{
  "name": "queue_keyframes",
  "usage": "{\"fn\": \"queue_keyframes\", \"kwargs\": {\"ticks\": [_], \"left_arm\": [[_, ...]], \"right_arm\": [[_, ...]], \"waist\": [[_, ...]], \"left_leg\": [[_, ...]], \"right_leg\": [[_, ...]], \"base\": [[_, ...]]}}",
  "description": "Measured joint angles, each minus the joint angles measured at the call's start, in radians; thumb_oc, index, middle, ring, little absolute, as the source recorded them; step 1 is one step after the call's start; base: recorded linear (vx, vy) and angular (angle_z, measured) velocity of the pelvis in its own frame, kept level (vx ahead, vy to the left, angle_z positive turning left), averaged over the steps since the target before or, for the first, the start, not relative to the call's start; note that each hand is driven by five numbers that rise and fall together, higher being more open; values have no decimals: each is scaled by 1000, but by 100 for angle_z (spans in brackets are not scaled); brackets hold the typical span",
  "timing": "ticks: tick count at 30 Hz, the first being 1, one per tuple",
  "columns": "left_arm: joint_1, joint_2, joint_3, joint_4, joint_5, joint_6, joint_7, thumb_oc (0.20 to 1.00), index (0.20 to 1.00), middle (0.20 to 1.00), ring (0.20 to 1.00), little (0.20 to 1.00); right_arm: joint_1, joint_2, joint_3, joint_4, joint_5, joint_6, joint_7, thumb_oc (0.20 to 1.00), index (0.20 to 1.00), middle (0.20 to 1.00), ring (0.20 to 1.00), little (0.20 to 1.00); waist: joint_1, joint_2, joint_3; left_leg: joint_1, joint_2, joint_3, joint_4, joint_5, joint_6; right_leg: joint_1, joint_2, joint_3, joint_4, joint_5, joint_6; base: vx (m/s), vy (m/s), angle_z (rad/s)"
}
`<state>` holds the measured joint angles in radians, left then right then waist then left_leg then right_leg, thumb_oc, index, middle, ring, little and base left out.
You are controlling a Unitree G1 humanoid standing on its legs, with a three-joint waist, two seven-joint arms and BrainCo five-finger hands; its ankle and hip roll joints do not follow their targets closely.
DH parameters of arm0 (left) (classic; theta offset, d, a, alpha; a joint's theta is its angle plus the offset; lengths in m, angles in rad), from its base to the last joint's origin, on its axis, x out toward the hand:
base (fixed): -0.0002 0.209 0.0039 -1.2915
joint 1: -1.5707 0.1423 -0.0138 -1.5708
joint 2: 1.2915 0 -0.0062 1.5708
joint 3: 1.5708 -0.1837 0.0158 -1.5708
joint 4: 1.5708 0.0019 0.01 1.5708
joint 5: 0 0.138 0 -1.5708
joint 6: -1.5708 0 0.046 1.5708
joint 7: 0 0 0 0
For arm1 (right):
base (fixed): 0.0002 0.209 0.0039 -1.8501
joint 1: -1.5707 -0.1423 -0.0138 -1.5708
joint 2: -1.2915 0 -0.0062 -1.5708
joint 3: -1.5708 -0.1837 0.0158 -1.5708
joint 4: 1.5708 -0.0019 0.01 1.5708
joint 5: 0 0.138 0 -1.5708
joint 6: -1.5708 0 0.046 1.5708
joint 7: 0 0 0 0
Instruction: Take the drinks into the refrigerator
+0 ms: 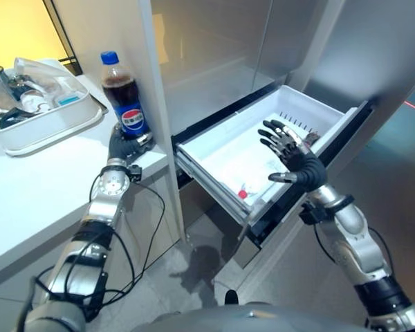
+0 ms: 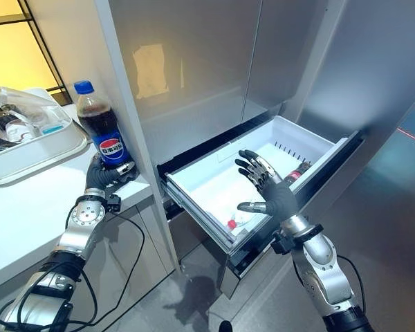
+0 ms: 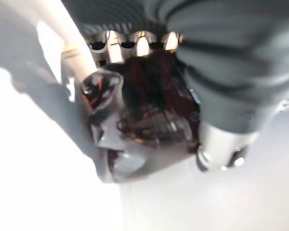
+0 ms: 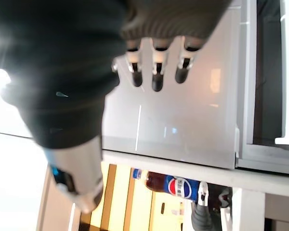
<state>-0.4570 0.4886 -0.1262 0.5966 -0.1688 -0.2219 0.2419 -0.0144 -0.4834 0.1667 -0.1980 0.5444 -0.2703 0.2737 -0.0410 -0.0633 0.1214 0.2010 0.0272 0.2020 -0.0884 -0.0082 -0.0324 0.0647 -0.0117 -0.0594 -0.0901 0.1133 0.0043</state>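
A cola bottle with a blue cap stands upright on the white counter, at the edge next to the refrigerator. My left hand is curled round its base; the left wrist view shows the dark bottle held between fingers and thumb. The refrigerator's white drawer is pulled out. My right hand hovers over it, open, with fingers spread and holding nothing. A small red-capped bottle lies in the drawer, and another dark bottle lies near its far end.
A white tray with several clear items sits at the back left of the counter. The grey refrigerator doors above the drawer are closed. The open drawer juts out over the floor between my arms.
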Motion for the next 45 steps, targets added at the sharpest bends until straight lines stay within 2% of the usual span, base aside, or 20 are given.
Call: {"fn": "queue_keyframes", "kwargs": {"ticks": [5,10,12,17,21,22,31,34,36,41,42,43,45], "left_arm": [[36,-2,5,-54,-12,1,-10,200,200,200,200,200],[166,-17,37,-219,-91,-10,-93,200,200,200,200,200],[287,-34,76,-352,-148,-13,-138,200,200,200,200,200],[416,-57,111,-492,-208,-23,-212,200,200,200,200,200],[479,-61,137,-546,-249,-30,-268,200,200,200,200,200],[489,-65,147,-560,-259,-29,-285,200,200,200,200,200],[541,-82,169,-648,-320,-34,-373,200,200,200,200,200],[551,-72,182,-664,-324,-34,-400,200,200,200,200,200],[553,-63,182,-665,-325,-33,-412,200,200,200,200,200],[568,-2,144,-694,-326,-33,-486,200,200,200,200,200],[572,6,132,-695,-334,-33,-495,200,200,200,200,200],[571,45,87,-696,-360,-31,-511,200,200,200,200,200],[572,107,26,-697,-366,-28,-548,200,200,200,200,200]], "right_arm": [[0,0,-2,0,0,0,-1,1000,1000,1000,1000,1000],[0,3,-14,0,-3,0,-1,1000,1000,1000,1000,1000],[7,7,-44,-2,-5,-1,-4,1000,1000,1000,1000,1000],[16,7,-103,0,-23,-1,-22,1000,1000,1000,1000,1000],[19,6,-143,8,-32,-1,-22,1000,1000,1000,1000,1000],[18,5,-152,8,-35,-1,-21,1000,1000,1000,1000,1000],[13,0,-167,73,-43,1,-12,1000,1000,1000,1000,1000],[-7,-3,-154,144,-26,14,13,1000,1000,1000,1000,1000],[-18,-6,-139,168,26,34,37,1000,1000,1000,1000,1000],[-54,-74,-41,206,188,120,133,1000,1000,1000,1000,1000],[-74,-92,-19,210,208,127,139,1000,1000,1000,1000,1000],[-122,-148,36,211,240,143,160,1000,1000,1000,1000,1000],[-193,-165,79,216,282,155,179,1000,1000,1000,1000,1000]], "waist": [[2,1,1],[3,4,3],[0,8,6],[5,12,10],[10,16,16],[28,18,21],[59,4,45],[61,-3,49],[76,-2,56],[89,-5,60],[89,-5,60],[87,-5,61],[86,-5,61]], "left_leg": [[-1,0,-1,0,0,0],[-2,0,-2,0,0,0],[-2,1,-1,0,-1,-1],[-3,5,-2,-5,-4,-4],[-5,7,-10,-5,-5,-6],[-4,7,-10,-5,-6,-6],[-6,8,-22,0,-4,-8],[-6,9,-29,0,-4,-8],[-4,8,-36,0,-4,-8],[-2,10,-42,0,-3,-8],[-1,9,-41,0,-3,-8],[-1,8,-41,0,-3,-7],[2,9,-41,0,-3,-7]], "right_leg": [[0,-1,-1,0,0,0],[-1,-1,-2,0,0,0],[-3,0,-1,0,0,0],[-4,4,0,0,-5,2],[-3,6,-3,0,-6,2],[-4,6,-4,-1,-7,1],[1,6,-15,0,-10,0],[4,6,-20,-1,-11,0],[8,5,-29,0,-11,0],[14,5,-34,-1,-16,5],[14,5,-33,-1,-16,5],[14,4,-33,-1,-16,5],[17,5,-33,-1,-16,5]], "base": [[0,0,0],[0,0,0],[-7,1,-3],[-10,-2,0],[-9,0,2],[0,0,0],[-9,-4,4],[-12,-8,7],[-22,-21,7],[-8,-13,4],[0,0,0],[0,0,0],[0,0,0]]}}
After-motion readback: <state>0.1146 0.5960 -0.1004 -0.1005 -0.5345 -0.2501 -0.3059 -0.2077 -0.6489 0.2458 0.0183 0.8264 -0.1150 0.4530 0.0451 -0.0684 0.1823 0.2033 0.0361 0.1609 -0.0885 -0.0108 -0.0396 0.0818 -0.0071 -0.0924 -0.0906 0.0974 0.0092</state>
